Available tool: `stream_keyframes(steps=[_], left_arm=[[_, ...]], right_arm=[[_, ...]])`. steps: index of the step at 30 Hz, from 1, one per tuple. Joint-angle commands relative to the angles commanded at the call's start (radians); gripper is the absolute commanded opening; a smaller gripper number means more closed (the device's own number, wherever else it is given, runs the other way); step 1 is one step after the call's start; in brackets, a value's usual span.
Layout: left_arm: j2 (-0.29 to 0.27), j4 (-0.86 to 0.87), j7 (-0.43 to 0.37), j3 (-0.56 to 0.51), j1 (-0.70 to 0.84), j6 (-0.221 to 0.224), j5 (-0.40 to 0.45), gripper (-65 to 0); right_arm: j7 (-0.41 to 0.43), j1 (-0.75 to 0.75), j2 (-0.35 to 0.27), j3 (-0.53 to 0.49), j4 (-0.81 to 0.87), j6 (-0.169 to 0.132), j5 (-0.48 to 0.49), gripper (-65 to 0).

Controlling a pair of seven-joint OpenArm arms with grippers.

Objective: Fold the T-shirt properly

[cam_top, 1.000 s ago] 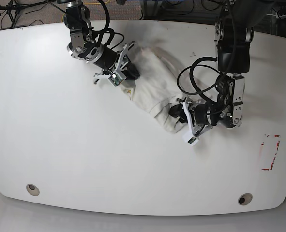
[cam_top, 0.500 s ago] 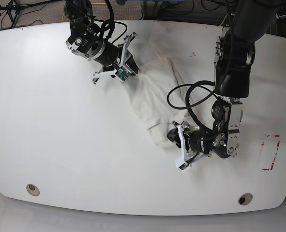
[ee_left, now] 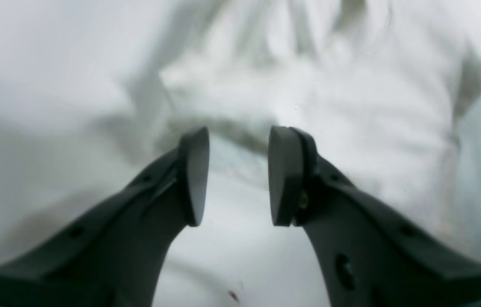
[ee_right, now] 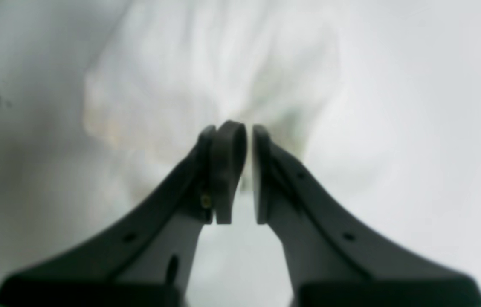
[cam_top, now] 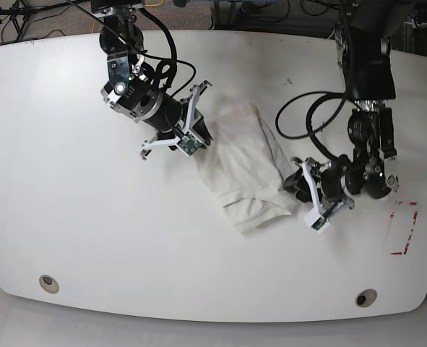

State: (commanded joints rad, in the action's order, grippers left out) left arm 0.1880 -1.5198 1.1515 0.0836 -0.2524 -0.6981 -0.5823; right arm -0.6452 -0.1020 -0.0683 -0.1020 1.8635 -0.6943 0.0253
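At table centre: T-shirt (cam_top: 246,170) released | left tool (cam_top: 300,186) gaping, withdrawn | right tool (cam_top: 199,137) nearly shut, empty

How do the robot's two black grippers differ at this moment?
The left gripper is open with a clear gap, holding nothing; the right gripper is nearly shut, also holding nothing. The left sits at the shirt's edge; the right is clear of the cloth. Both are black.
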Motion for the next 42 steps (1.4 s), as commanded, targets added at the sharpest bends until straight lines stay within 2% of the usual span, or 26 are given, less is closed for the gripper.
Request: stream_keyframes(steps=[8,10,18,23,28,32,37,42], left_arm=[[-0.008,-0.081,-0.003,0.038,0.175,0.000,-0.015,-42.9],[-0.031,-0.078,-0.017,0.040,0.193,0.000,-0.015,-43.1],[-0.107,-0.006,-0.172,0.012,0.252,0.000,-0.008,-42.9],[-0.121,0.095,-0.249,-0.020,0.226,0.000,-0.008,-42.9],[-0.117,0.224,-0.308,-0.043,0.183,0.030,-0.008,-43.1],[-0.112,0.256,-0.334,-0.037,0.176,0.033,-0.009,-43.1],[-0.046,0.232,-0.331,-0.037,0.176,0.035,-0.015,-43.1],[-0.006,0.184,-0.330,-0.035,0.180,0.033,-0.015,-43.1]], right_arm=[[0.014,0.101,0.021,-0.002,-0.135,0.000,0.002,-57.5],[0.032,0.126,0.031,-0.002,-0.180,0.000,0.000,-57.5],[0.132,0.212,-0.017,0.000,-0.377,0.000,-0.002,-57.5],[0.192,0.222,-0.034,0.000,-0.473,0.000,0.000,-57.5],[0.235,0.181,-0.044,0.000,-0.502,0.000,0.000,-57.7],[0.236,0.126,-0.021,0.000,-0.479,0.000,0.000,-57.7],[0.230,0.069,0.028,0.000,-0.423,0.000,0.000,-57.7],[0.229,0.029,0.063,0.000,-0.368,0.002,0.000,-57.7]])
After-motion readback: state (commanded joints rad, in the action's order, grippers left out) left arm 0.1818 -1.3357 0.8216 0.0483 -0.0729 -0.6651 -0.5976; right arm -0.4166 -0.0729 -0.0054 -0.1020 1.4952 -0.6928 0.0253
